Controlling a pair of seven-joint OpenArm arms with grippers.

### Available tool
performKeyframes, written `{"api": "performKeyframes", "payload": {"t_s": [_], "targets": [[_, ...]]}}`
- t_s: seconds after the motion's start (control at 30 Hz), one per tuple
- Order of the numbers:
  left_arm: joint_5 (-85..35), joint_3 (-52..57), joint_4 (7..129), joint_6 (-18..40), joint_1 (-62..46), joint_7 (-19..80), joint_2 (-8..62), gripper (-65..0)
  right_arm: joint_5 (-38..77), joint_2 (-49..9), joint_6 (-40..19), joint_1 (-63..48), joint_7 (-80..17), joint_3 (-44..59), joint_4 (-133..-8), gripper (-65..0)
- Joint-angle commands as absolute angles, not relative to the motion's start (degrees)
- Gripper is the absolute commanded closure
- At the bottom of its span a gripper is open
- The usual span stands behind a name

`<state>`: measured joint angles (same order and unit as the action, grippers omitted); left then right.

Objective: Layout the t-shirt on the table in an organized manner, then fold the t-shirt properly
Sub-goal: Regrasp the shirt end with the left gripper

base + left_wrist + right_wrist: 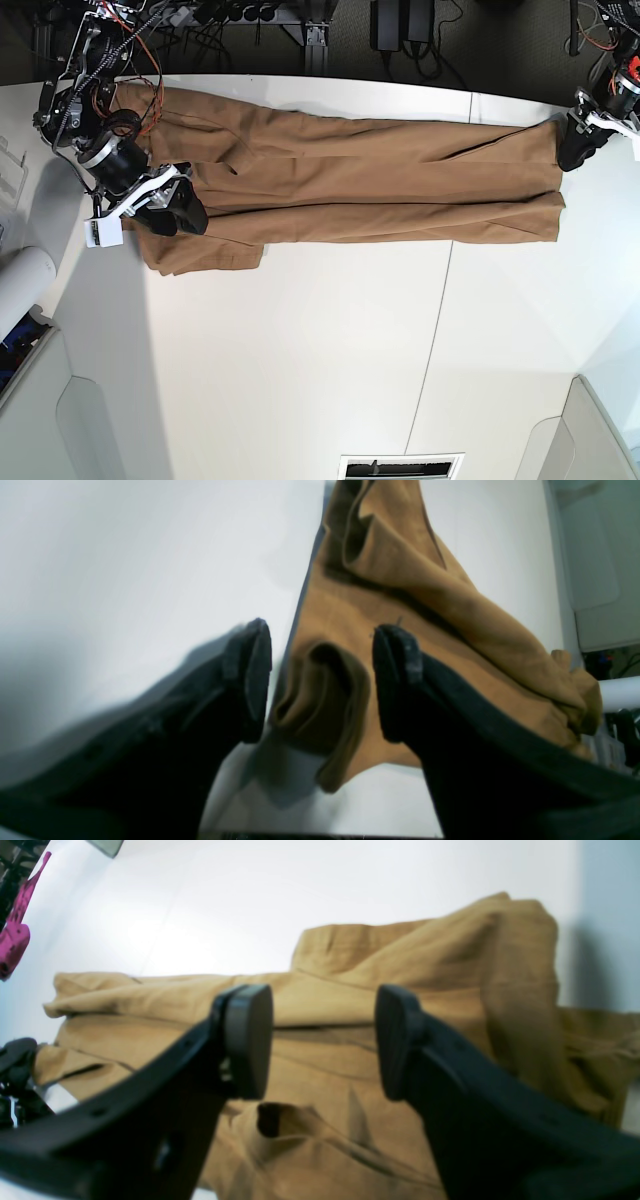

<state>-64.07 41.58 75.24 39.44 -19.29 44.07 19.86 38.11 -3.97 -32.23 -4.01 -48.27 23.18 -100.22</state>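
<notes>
Base cam: whole t-shirt (350, 180) stretched across table (300, 350), wrist cams: left gripper (322, 680) & right gripper (324, 1040) spread, empty.

1. The t-shirt (350, 180) is plain tan-brown, unprinted; its folds shade to darker brown.
2. The counter (300, 350) is white, crossed by a thin dark seam.
3. Both arms' jaws are black; a magenta part (15, 930) shows at the right wrist view's edge.

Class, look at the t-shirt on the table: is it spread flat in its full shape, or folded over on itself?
Folded over. In the base view the t-shirt lies as a long narrow band across the table, with lengthwise creases and overlapping layers.
</notes>
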Motion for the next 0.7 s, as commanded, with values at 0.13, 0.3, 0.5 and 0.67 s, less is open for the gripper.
{"api": "performKeyframes", "payload": {"t_s": [0.13,0.3,0.5,0.67], "targets": [[-62.22,39.05,76.01,40.00,-15.42,42.59,20.97,-35.1,39.27,-4.38,-32.88,-3.38,-46.98,23.22,-101.25,-32.5],[-56.10,35.27,76.01,40.00,-13.26,39.33,20.95,-35.1,39.22,-4.40,-32.86,-3.38,-47.00,23.22,-101.25,-32.5],[-55.59,34.94,76.01,39.62,-12.32,38.57,20.93,-35.1,39.27,-4.38,-32.86,-3.51,-46.98,23.22,-101.25,-32.5],[-56.18,34.94,76.01,39.62,-10.50,38.79,20.60,-35.1,39.24,-4.40,-32.86,-3.53,-47.00,23.22,-101.25,-32.5]]}}
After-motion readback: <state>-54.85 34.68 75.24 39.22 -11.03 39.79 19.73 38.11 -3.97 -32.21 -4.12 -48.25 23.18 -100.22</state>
